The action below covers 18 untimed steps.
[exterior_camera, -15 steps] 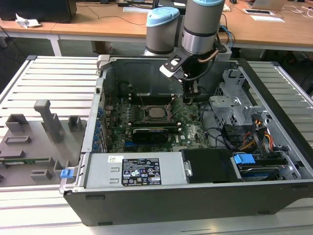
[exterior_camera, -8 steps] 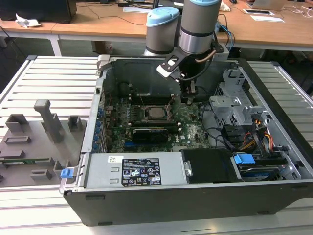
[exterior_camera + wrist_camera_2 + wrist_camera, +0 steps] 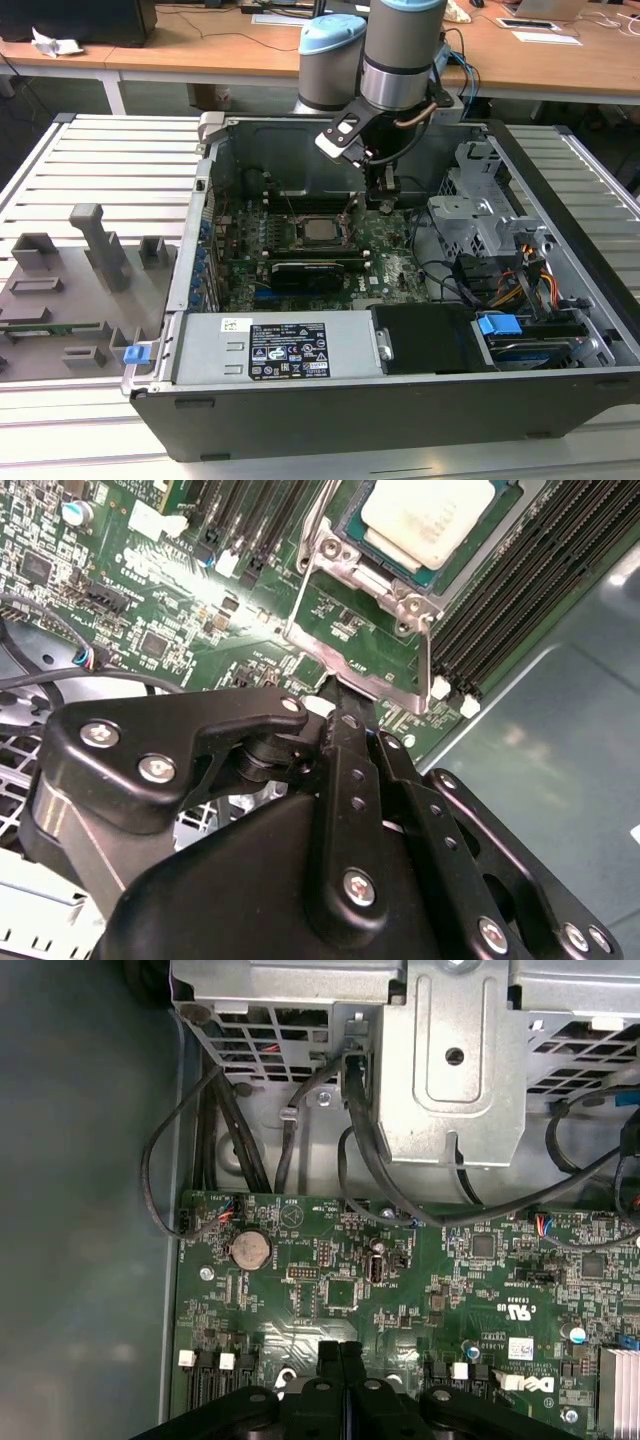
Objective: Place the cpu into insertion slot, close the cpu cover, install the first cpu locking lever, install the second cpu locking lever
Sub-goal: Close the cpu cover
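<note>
The cpu (image 3: 430,515) lies flat in the insertion slot (image 3: 350,525), its silvery top showing; in the exterior view the cpu (image 3: 318,230) sits mid-board. The cpu cover (image 3: 400,685) is swung open, standing off the socket on its hinge, with green board visible through its cut-out. My gripper (image 3: 338,702) is shut, and its tips are near the cover's free edge. Whether they pinch that edge I cannot tell. In the first wrist view the fingers (image 3: 328,1355) are pressed together above the board. Two thin wire levers (image 3: 426,650) stand raised beside the socket.
Long black memory slots (image 3: 520,590) flank the socket. A black card (image 3: 312,270) lies in front of it. A metal drive cage (image 3: 480,215) with black cables (image 3: 380,1175) stands on the exterior view's right. A grey power supply (image 3: 270,350) sits at the case's front.
</note>
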Available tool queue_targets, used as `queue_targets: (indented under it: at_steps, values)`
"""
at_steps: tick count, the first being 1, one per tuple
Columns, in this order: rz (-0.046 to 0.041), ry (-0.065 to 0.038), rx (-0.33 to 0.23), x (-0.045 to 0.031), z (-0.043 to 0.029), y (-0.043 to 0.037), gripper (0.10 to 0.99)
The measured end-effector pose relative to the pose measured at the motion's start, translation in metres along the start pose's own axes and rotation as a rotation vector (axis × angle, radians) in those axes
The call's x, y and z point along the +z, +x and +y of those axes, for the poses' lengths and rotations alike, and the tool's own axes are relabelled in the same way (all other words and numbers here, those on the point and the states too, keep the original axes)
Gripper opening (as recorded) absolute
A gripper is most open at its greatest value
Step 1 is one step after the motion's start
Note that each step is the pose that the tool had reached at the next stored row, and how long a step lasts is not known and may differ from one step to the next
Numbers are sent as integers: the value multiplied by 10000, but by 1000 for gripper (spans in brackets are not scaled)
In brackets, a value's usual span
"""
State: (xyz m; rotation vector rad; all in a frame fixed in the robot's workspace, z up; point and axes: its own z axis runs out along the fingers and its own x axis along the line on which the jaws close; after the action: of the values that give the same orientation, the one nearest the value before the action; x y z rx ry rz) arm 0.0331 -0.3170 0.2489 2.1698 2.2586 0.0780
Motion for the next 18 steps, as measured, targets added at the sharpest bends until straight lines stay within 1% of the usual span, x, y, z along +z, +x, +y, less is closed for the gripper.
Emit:
queue_targets:
  at_steps: [4, 11, 18]
  values:
    - [1, 0, 0, -1, -47, 2, 106]
    - [0, 1, 1, -1, -61, 2, 106]
    - [0, 0, 1, -2, -95, 4, 106]
